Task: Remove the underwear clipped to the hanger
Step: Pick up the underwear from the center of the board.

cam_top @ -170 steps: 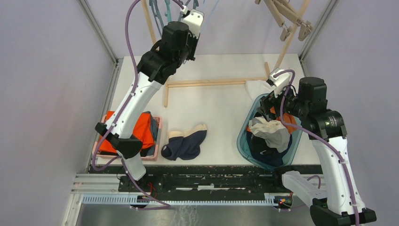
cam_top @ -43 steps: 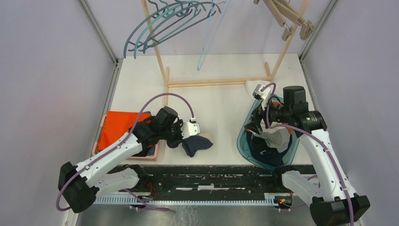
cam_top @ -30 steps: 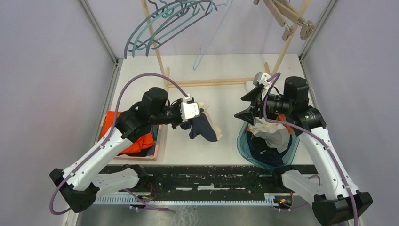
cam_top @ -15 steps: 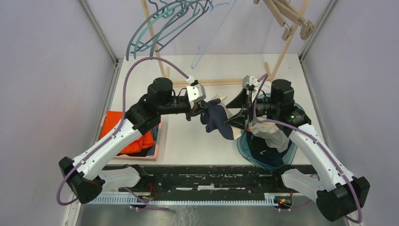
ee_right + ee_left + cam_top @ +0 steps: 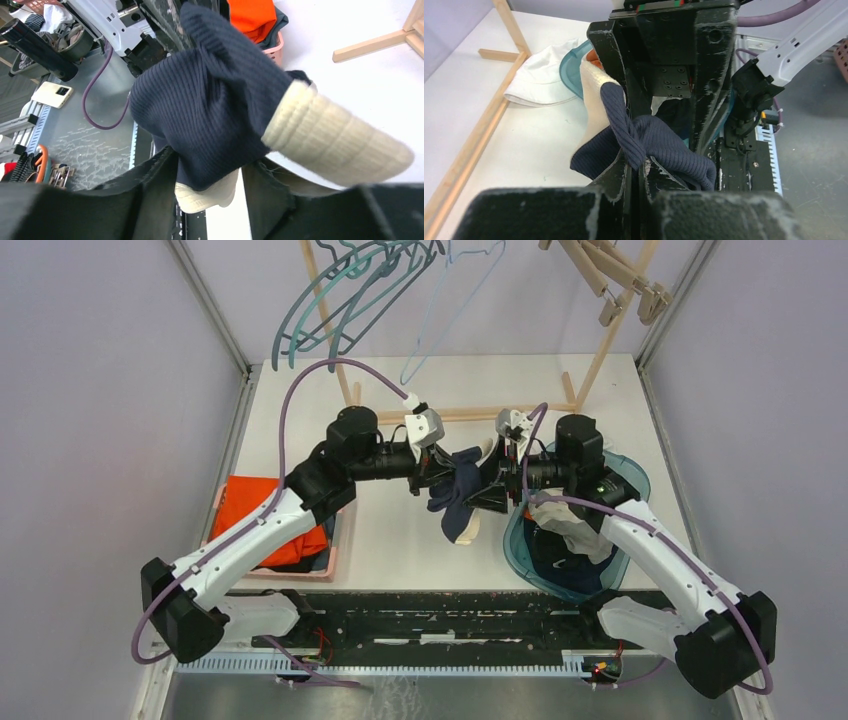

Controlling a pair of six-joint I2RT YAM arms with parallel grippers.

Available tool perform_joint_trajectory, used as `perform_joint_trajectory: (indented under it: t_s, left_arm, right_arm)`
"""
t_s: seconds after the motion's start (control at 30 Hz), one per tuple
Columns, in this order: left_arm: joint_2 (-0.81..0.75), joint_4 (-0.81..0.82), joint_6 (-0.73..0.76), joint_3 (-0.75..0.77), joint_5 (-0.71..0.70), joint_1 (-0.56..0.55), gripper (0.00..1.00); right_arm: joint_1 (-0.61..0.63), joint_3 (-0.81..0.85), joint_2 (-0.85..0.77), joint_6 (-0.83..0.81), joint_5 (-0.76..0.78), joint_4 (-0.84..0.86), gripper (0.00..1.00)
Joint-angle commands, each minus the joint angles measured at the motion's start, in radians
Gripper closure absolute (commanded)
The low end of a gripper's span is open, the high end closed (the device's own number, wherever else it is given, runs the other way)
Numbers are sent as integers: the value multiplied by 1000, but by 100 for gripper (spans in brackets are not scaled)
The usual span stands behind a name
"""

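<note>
My left gripper (image 5: 440, 468) is shut on a pair of navy underwear (image 5: 456, 496) with a cream waistband and holds it in the air over the middle of the table. In the left wrist view the closed jaws (image 5: 640, 167) pinch a fold of the navy cloth (image 5: 659, 145). My right gripper (image 5: 492, 480) faces it from the right with its jaws half open. In the right wrist view the navy cloth (image 5: 210, 105) hangs between the open fingers (image 5: 150, 200). No underwear shows on the hangers (image 5: 340, 290).
A teal basin (image 5: 635, 465) at the right holds several garments (image 5: 575, 525). A pink tray (image 5: 338, 532) with an orange cloth (image 5: 265, 515) sits at the left. A wooden rack base (image 5: 450, 415) crosses the back. A peg hanger (image 5: 610, 275) hangs top right. A white cloth (image 5: 541, 85) lies by the basin.
My left gripper took the navy underwear off the table and carried it up and to the right. My right gripper came left from above the basin to meet it.
</note>
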Motion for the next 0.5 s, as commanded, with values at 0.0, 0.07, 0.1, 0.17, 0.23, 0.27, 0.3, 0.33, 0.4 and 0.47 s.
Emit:
perform_joint_trajectory:
  t_s: [0.0,0.07,0.1,0.17,0.23,0.27,0.3,0.33,0.4,0.47]
  left_arm:
    - [14,124,-104,-22,64,-3,97]
    - [17,130,-112,-27,74,-4,97]
    - [16,133,-112,-34,75,-3,97]
    - [9,137,-103,-47,79,-4,94]
    - [-1,136,-88,-59,80,-4,87]
    - [-10,133,-82,-66,78,-3,82]
    - [-20,129,-70,-72,77,-3,76]
    - [-31,122,-49,-76,74,-1,70]
    - [-57,106,-20,-81,58,5,53]
    - [-89,91,-1,-85,20,17,35]
  right_arm:
    - [7,-13,-21,73,-11,146,48]
    - [6,-11,-32,50,-4,129,60]
    - [6,-7,-41,28,1,109,67]
    - [-4,-1,-62,-6,20,66,94]
    - [-32,2,-80,-35,46,33,99]
    - [-43,5,-89,-58,54,6,99]
    - [-59,10,-100,-81,75,-30,99]
    - [-77,17,-110,-105,94,-69,99]
    - [-109,41,-131,-162,127,-161,99]
    - [-147,78,-154,-228,164,-264,99]
